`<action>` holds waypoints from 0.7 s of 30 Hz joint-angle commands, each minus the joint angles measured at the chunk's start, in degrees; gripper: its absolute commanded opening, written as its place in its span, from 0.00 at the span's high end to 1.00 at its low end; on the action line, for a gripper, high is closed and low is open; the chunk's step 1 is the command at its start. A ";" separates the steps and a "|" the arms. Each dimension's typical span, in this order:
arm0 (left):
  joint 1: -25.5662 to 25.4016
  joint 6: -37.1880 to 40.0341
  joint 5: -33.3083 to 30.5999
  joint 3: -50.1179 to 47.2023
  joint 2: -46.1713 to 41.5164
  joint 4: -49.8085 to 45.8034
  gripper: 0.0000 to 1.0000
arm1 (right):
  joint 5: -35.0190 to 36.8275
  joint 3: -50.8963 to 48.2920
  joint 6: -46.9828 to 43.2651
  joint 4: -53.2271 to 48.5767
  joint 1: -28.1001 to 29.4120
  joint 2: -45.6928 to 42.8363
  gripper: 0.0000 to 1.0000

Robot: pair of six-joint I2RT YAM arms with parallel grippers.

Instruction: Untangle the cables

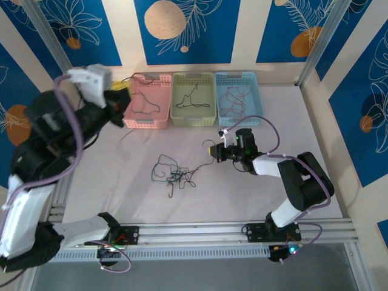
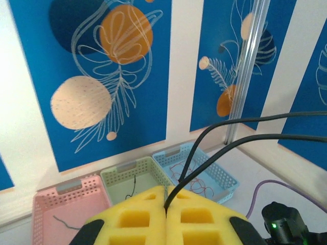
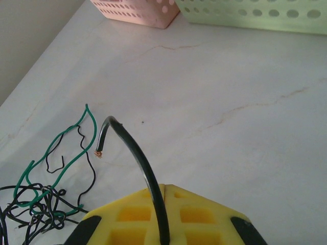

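On the table point(image 1: 121, 182) lie a pink basket point(image 1: 145, 125), green basket point(image 1: 193, 122), blue basket point(image 1: 239, 121) and cables point(image 1: 176, 176), seemingly knotted.

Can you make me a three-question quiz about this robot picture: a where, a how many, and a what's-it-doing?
1. Where is the cable tangle? A) in a basket B) on the table C) on the floor
2. How many baskets stand at the far edge? A) two B) four C) three
3. What is the right gripper doing? A) pinching a dark cable B) standing wide open C) lifting a basket

Answers: 1 B, it lies on the tabletop. 2 C, pink basket, green basket, blue basket. 3 A, the cable runs between its shut yellow pads.
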 commanded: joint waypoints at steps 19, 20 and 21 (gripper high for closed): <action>10.80 -5.35 11.33 18.84 35.07 18.53 1.00 | -1.70 -3.54 1.56 5.03 -0.98 -2.65 1.00; 11.48 -5.86 12.19 19.46 36.25 18.77 1.00 | -1.72 -3.49 1.50 5.04 -1.03 -2.65 1.00; 12.15 -6.69 13.00 20.23 37.41 18.79 1.00 | -1.72 -3.54 1.46 5.02 -0.97 -2.65 1.00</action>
